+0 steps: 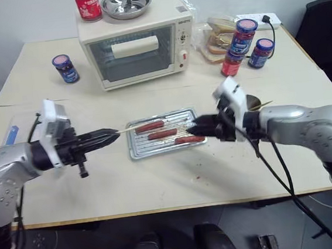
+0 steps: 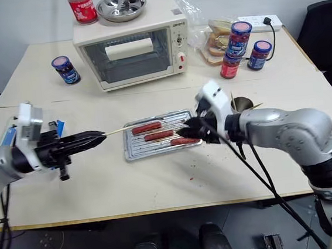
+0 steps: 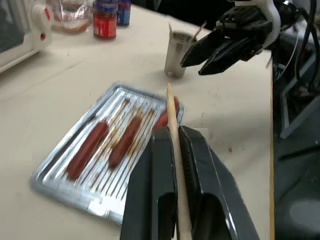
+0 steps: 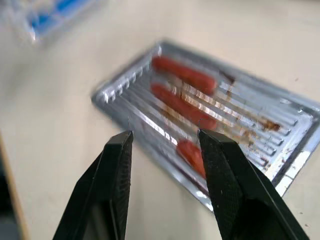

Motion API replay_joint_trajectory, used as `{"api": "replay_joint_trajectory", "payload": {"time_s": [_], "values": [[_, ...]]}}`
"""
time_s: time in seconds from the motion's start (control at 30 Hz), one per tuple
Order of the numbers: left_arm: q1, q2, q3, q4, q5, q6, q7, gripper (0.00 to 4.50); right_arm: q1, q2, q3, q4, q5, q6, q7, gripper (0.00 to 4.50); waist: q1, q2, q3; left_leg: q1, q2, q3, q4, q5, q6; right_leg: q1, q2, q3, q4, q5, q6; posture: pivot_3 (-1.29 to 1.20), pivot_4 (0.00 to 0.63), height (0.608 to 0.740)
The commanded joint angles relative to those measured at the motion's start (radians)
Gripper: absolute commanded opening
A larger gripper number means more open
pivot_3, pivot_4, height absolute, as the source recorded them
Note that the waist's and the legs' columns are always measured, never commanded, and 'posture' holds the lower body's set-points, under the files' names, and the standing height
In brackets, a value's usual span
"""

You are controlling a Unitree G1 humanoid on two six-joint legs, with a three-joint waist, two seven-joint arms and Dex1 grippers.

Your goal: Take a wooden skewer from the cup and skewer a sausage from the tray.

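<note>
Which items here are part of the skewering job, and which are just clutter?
In use:
- skewer, in the shut left pincer
- three sausages
- tray
- cup
- right pincer, open at the tray's edge

Lying about:
- toaster oven
- steel bowl
- jars
- bagged bread
- power strip
- plastic box

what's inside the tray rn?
Three sausages lie apart on the tray's ridged bottom, with brown grease streaks. The right claw covers the nearest sausage's end.
</note>
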Motion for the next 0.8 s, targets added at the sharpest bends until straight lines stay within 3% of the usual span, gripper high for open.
{"api": "replay_joint_trajectory", "payload": {"time_s": [0.03, 0.27, 0.8], "values": [[0.04, 0.016, 0.042, -0.084, -0.043, 0.01, -0.022, 0.0, -0.033, -0.005, 0.113, 0.038, -0.232, -0.139, 0.184, 2.14, 0.0, 0.0, 0.0, 0.0, 0.0, 0.0, 0.0, 0.0, 0.0, 0.0, 0.0, 0.0, 0.0, 0.0, 0.0, 0.0, 0.15, 0.74], [0.097, -0.003, 0.076, -0.174, -0.092, 0.037, 0.033, 0.0, -0.072, 0.093, 0.16, 0.245, -0.487, -0.291, 0.321, 2.14, -0.004, 0.0, 0.001, 0.0, -0.001, 0.0, 0.0, 0.0, 0.0, -0.001, -0.001, 0.0, 0.001, 0.0, 0.0, 0.0, 0.15, 0.74], [0.105, -0.007, 0.076, -0.198, -0.122, 0.029, 0.085, 0.0, -0.16, 0.208, 0.023, 0.384, -0.55, -0.205, 0.501, 2.14, -0.004, 0.0, 0.001, 0.0, -0.001, 0.0, -0.001, 0.0, -0.001, -0.001, 0.0, 0.0, 0.001, 0.0, 0.0, 0.0, 0.15, 0.74]]}}
